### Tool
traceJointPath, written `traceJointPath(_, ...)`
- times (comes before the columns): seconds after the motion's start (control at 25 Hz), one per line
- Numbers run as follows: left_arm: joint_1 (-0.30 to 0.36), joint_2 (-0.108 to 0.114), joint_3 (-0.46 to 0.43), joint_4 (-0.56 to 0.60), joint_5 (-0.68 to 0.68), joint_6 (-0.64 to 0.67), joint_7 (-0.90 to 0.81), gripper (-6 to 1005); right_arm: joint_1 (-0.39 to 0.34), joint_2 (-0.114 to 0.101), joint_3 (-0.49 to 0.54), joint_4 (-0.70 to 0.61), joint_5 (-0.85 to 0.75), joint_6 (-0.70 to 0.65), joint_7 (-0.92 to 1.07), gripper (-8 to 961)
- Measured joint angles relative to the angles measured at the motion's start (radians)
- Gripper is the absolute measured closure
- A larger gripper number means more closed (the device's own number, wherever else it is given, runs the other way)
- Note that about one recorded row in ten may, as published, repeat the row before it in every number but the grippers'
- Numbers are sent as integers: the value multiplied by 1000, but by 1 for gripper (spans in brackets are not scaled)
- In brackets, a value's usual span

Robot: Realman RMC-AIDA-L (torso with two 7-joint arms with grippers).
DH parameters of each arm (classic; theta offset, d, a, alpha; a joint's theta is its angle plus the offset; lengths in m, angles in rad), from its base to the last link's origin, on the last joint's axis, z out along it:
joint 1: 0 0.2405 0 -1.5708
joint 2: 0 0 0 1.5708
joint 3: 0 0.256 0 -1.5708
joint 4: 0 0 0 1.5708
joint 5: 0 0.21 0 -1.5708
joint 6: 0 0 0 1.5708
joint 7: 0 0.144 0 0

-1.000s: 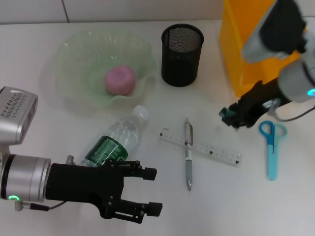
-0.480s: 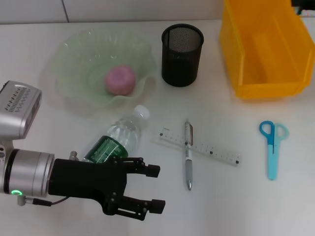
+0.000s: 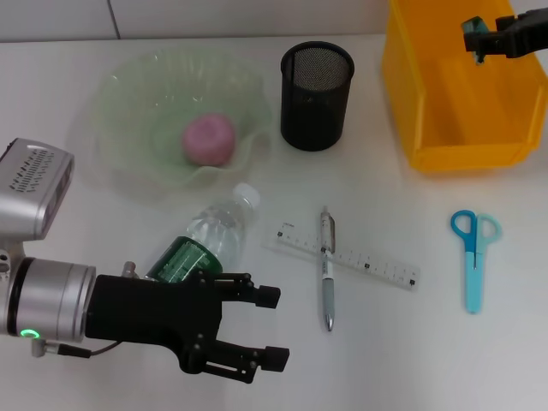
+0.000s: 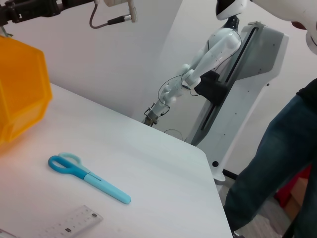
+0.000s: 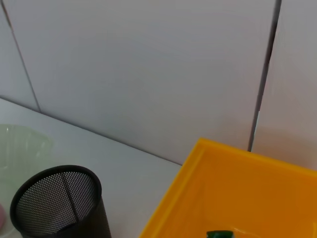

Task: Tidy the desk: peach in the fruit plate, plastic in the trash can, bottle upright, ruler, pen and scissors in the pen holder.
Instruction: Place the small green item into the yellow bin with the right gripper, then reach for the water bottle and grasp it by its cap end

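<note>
Left gripper (image 3: 261,330) wide open, empty, just beside the bottle (image 3: 205,244), which lies flat. Right gripper (image 3: 479,36) over the trash can (image 3: 411,94); can't tell its state. Peach (image 3: 208,139) in plate (image 3: 120,128): done. Ruler (image 3: 347,257), pen (image 3: 326,267), scissors (image 3: 472,257) not yet in pen holder (image 3: 316,84).

L gripper (image 3: 261,330) fingers apart, low.
</note>
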Motion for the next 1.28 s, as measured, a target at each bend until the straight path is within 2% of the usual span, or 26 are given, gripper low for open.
traceJointPath(0.2,3,0,0,0,0,0,0,167,-3,1,0,-2,2,-3,-1,486)
traceJointPath(0.32,2,0,0,0,0,0,0,168,-4,1,3,1,3,-3,-2,294)
traceJointPath(0.84,-2,-1,-1,0,0,-2,-1,169,-28,-5,13,-10,16,32,2,256)
traceJointPath(0.96,-4,0,-6,2,0,-2,-11,169,-60,-8,19,-40,91,-14,-19,247)
traceJointPath(1.04,-6,1,-7,7,0,-1,-28,169,-88,-21,36,-54,190,-79,-57,242)
traceJointPath(1.12,-12,2,-7,10,0,0,-47,169,-117,-44,79,-43,317,-187,-110,236)
traceJointPath(1.28,-27,8,-8,11,0,0,-80,169,-168,-89,186,55,503,-413,-229,224)
